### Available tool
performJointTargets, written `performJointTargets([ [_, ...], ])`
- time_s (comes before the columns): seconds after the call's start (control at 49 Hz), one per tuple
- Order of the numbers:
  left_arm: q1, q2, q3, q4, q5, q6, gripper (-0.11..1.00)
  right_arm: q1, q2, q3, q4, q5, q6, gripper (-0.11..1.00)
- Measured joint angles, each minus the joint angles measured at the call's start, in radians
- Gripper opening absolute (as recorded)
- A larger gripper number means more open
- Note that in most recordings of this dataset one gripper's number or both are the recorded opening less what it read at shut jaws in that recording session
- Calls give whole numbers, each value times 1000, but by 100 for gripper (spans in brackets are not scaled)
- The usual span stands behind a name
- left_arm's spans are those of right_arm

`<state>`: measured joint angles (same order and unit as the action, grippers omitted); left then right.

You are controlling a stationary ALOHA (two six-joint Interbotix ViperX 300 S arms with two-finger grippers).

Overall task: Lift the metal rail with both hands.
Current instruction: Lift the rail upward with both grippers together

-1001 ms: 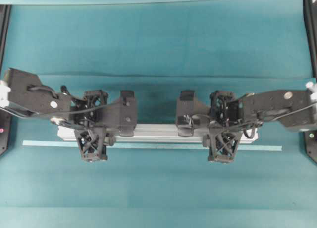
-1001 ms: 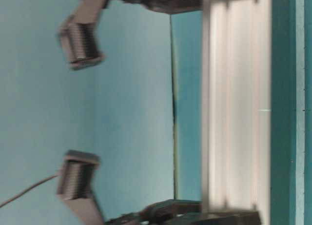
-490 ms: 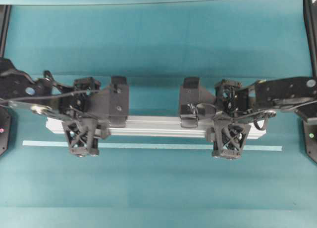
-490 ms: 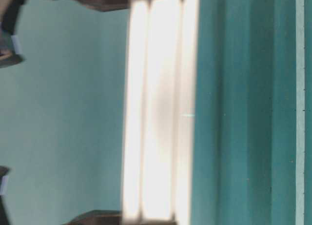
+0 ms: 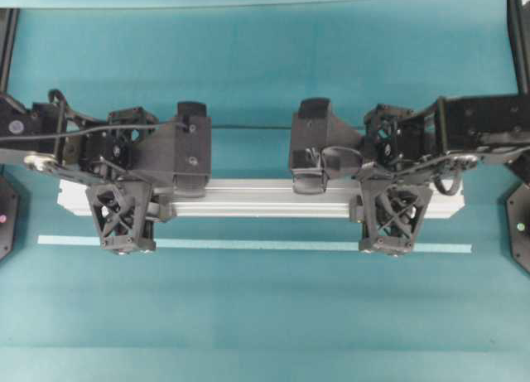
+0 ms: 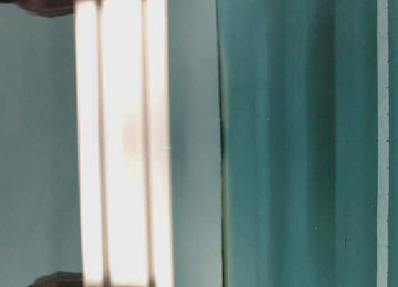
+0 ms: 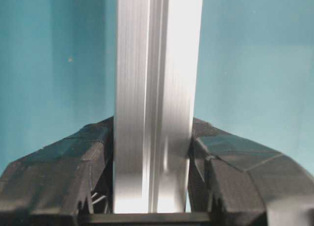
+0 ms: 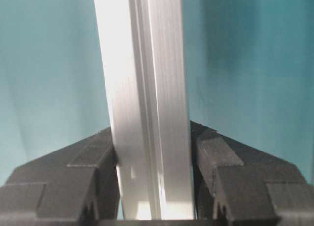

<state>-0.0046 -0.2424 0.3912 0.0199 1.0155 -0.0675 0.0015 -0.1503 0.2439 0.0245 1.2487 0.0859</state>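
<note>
From overhead, the metal rail (image 5: 265,198) now lies farther up the picture than it did a second ago and looks larger, and a clear band of cloth shows between it and the pale tape strip (image 5: 257,245), which it almost covered before; I read that as the rail having come up off the table (image 5: 265,316). The left gripper (image 5: 122,220) is clenched across the rail near its left end and the right gripper (image 5: 396,220) across it near its right end, and both have risen almost straight up. The rail stays level between them. In the table-level view, which is turned on its side, the rail (image 6: 123,137) has slid from beside the tape strip (image 6: 383,137) across to the far side of the frame, in front of the pale backdrop, with bare cloth between it and the table; it is overexposed, so its grooves barely show. The left wrist view shows the rail (image 7: 156,103) pinched between both fingers (image 7: 54,177), with nothing but cloth behind it. The right wrist view shows the same: the rail (image 8: 147,103) held tight between the fingers (image 8: 245,182). The lift is still under way; what matters now is keeping both ends level.
</note>
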Motion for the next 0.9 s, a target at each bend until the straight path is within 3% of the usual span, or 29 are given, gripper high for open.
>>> performJointTargets([
  [0.899, 18, -2, -420, 0, 347, 9, 36, -9, -3, -364, -2, 311, 15, 38],
])
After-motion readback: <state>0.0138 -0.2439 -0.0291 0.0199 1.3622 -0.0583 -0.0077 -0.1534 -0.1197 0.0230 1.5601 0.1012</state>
